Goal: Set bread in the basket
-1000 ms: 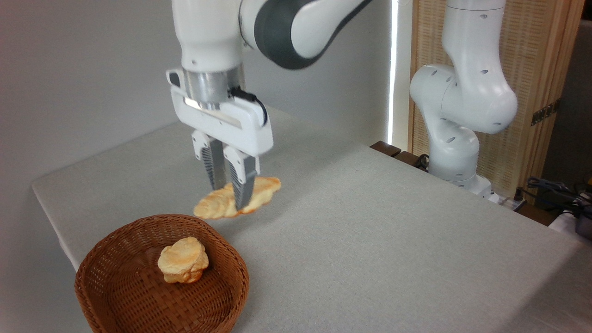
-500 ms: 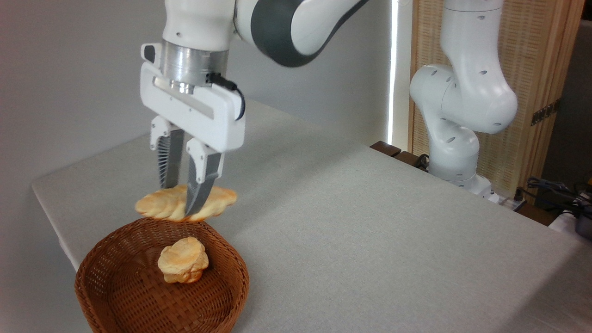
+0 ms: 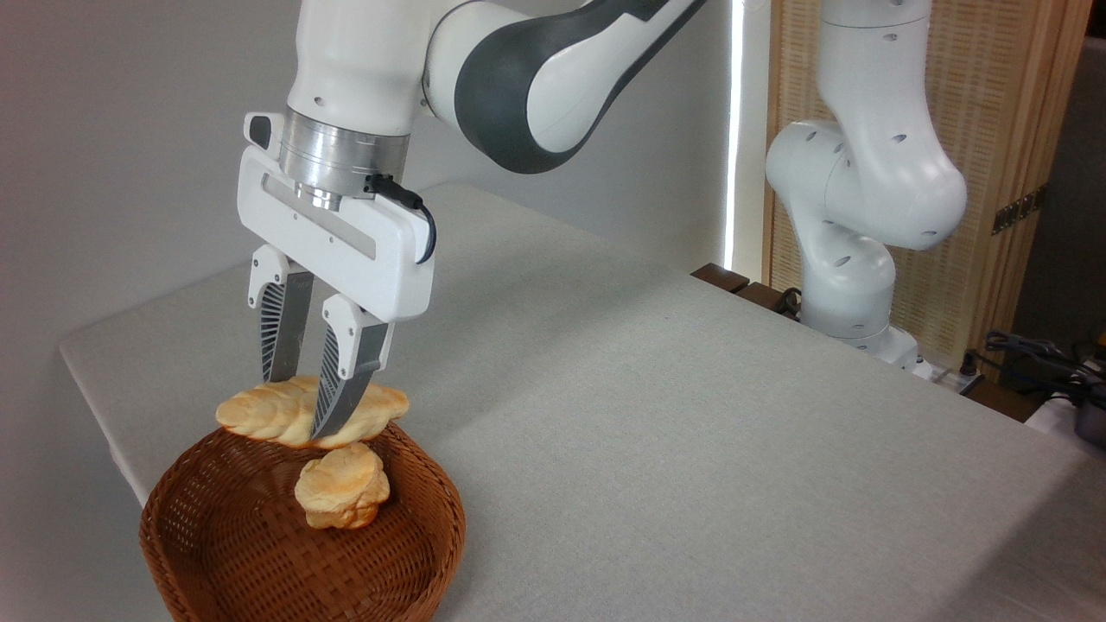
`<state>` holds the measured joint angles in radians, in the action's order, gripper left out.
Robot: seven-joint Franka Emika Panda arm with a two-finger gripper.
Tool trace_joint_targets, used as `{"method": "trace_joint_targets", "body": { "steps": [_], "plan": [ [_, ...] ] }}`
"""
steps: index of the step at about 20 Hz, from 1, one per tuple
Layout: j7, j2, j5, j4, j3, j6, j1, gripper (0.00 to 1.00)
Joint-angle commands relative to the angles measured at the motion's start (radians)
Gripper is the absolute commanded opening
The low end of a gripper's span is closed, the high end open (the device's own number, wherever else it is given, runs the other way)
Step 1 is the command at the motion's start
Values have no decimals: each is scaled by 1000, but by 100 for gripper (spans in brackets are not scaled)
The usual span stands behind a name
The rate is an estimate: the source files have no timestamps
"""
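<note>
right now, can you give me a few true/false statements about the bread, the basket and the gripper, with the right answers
1. The gripper is letting go of the braided bread. True.
2. The bread lies flat on the basket floor. False: it is in the air over the back rim of the basket.
3. A small round bun already sits inside the basket. True.
4. The basket stands at the far right corner of the table. False: it stands at the near left edge.
5. The gripper's fingers point downward. True.
6. The basket is made of blue plastic. False: it is reddish-brown woven wicker.
</note>
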<state>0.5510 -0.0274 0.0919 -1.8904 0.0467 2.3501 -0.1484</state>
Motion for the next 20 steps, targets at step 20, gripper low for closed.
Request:
{"method": "trace_joint_targets", "body": {
  "steps": [20],
  "plan": [
    [1, 3, 3, 17, 8, -10, -2, 100]
  ]
}}
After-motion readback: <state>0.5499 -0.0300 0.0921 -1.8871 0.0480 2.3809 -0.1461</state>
